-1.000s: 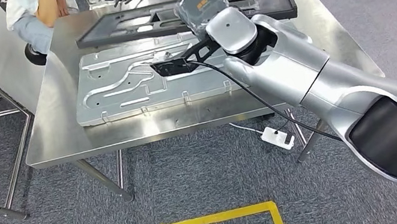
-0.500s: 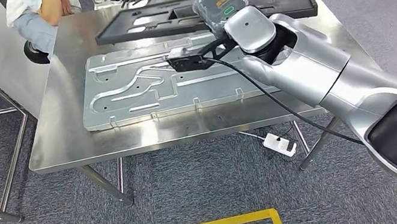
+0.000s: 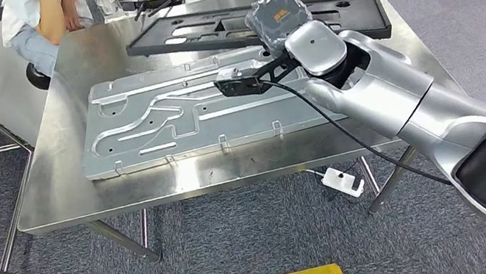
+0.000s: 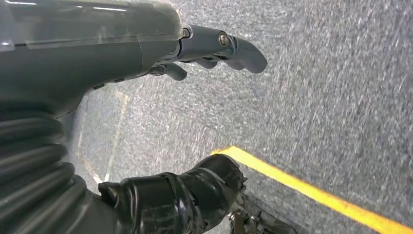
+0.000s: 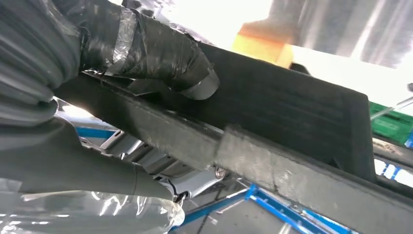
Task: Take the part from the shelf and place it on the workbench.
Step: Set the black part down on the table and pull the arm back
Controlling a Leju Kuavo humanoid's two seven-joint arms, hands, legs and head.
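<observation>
while gripped, part [image 3: 277, 17] above workbench [image 3: 77, 187]

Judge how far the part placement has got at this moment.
Done: the black part is off the shelf and over the far side of the workbench. In hand: the right hand grips its edge; the left hand hangs over the floor. Left: letting go. Whether the part fully rests on the bench cannot be told.

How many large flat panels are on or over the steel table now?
2. The black panel is held over the far side, with the right hand at it. The silver metal panel lies nearer the front edge. The arm may hide smaller parts.
</observation>
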